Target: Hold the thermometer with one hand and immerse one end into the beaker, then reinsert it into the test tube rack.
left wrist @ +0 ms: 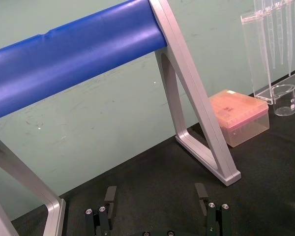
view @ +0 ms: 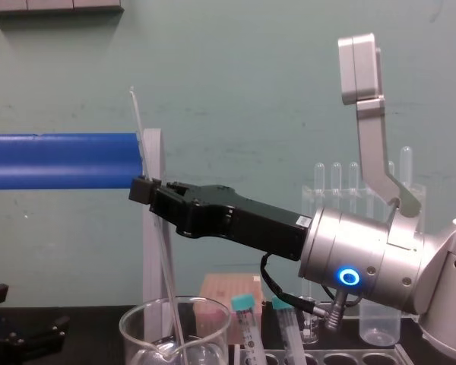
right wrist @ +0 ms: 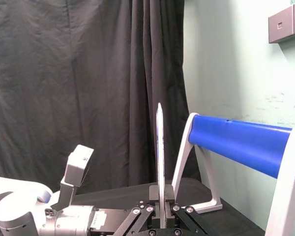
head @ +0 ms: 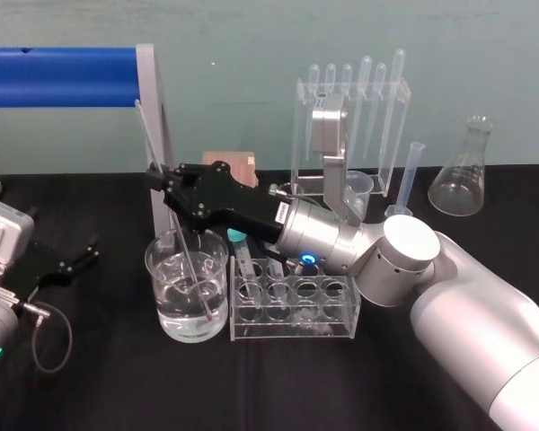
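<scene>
Head, right gripper: clenched on the thermometer, above the beaker.
Head, thermometer: tilted; lower end down in the beaker's clear liquid, upper end leaning toward the blue bar.
Head, beaker: mid-desk, toward the near edge, just left of the test tube rack.
Head, left gripper: idle near the desk's left edge.
Left wrist, left gripper: released, fingers spread, nothing between them.
Right wrist, right gripper: clamped on the thermometer, which rises straight from the jaws.
Chest, thermometer: runs from the fingertips down past the beaker rim.
</scene>
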### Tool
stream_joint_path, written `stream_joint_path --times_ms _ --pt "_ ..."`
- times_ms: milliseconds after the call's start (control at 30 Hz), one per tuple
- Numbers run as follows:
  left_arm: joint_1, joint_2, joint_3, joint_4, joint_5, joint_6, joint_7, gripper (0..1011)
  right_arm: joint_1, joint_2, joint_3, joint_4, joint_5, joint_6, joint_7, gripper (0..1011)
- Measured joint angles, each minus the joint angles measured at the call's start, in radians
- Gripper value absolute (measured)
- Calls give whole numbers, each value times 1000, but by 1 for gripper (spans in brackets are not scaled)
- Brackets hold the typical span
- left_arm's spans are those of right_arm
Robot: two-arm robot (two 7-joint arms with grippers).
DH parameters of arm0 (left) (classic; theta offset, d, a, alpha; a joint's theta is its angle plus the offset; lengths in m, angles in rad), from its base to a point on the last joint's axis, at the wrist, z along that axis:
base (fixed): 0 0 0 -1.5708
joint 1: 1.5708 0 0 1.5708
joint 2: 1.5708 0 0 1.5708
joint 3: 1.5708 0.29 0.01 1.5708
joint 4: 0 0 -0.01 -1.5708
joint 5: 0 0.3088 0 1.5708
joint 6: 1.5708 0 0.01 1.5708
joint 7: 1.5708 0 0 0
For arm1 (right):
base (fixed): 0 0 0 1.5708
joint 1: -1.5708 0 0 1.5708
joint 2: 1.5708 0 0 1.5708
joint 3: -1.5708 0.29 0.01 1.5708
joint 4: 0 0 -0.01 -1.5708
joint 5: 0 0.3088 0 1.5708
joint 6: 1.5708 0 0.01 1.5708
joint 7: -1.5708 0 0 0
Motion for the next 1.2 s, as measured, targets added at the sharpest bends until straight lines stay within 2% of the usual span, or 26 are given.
stream_joint_path --times_ms 1200 --pt "0 0 0 0 0 0 0 1008 -15 12 -5 -24 -12 5 -22 56"
